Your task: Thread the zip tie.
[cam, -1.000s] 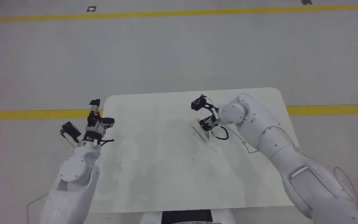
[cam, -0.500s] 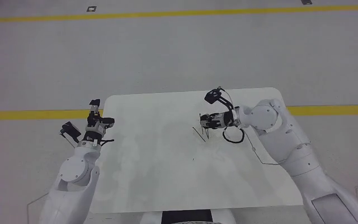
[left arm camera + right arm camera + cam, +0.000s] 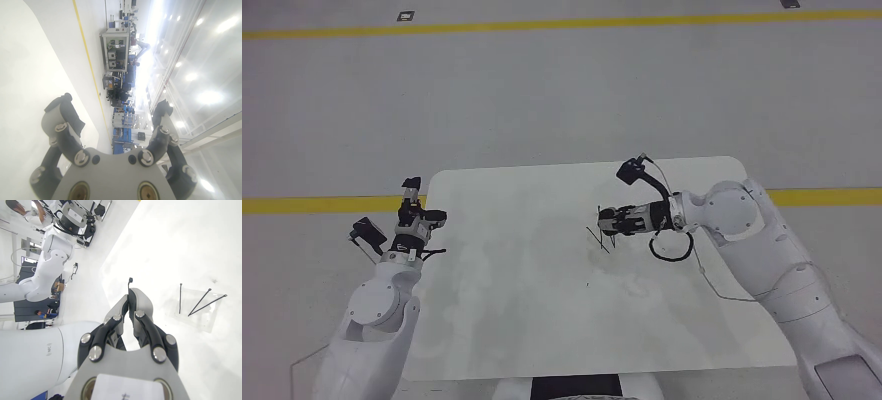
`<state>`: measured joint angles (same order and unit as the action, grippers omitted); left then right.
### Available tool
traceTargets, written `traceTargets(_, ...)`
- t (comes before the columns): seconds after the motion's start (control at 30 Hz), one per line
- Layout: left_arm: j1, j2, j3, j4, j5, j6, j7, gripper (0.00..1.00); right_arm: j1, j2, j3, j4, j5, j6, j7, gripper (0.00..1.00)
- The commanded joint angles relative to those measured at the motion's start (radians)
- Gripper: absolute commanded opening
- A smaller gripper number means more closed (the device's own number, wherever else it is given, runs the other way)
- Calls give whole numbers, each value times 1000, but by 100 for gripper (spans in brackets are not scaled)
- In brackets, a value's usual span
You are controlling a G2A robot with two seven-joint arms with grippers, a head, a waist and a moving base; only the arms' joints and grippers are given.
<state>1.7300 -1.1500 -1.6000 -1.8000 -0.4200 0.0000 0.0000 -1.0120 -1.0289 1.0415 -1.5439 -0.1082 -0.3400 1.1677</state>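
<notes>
- The right gripper (image 3: 129,298) is closed on a zip tie (image 3: 129,286). The tie's long axis runs across the fingers, and its head sticks out to one side.
- The left gripper (image 3: 115,102) is wide open and well apart, beside the table (image 3: 522,300) edge.

Sm. printed mark (image 3: 49,349), right forearm (image 3: 34,361)

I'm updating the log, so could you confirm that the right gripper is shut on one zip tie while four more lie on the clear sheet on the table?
Not quite: three loose zip ties, not four, lie on the clear sheet, as the right wrist view shows. The right gripper is indeed shut on one zip tie.
</notes>
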Motion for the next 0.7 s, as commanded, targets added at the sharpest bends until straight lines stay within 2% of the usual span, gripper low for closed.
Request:
traceTargets(0.0,0,0,0,0,0,0,0,100,0,0,0,0,0,0,0,0)
traceTargets(0.07,0,0,0,0,0,0,0,100,0,0,0,0,0,0,0,0)
traceTargets(0.13,0,0,0,0,0,0,0,100,-16,-1,-12,-11,-39,0,-49,0)
traceTargets(0.3,8,-5,20,15,-30,-1,-4,100,-76,-6,-1,-51,-32,0,-289,0)
traceTargets(0.43,17,-19,87,28,-75,-13,20,100,-150,-7,0,-90,8,0,-473,0)
traceTargets(0.53,3,-28,141,36,-80,-25,42,100,-202,-8,-2,-99,45,0,-579,0)
traceTargets(0.6,-20,-37,185,50,-92,-26,68,100,-228,-9,-9,-103,51,0,-629,0)
traceTargets(0.63,-30,-41,206,59,-96,-14,86,100,-237,-11,-12,-106,59,0,-663,0)
traceTargets(0.67,-54,-47,223,78,-91,19,172,100,-251,-14,-17,-91,65,0,-707,0)
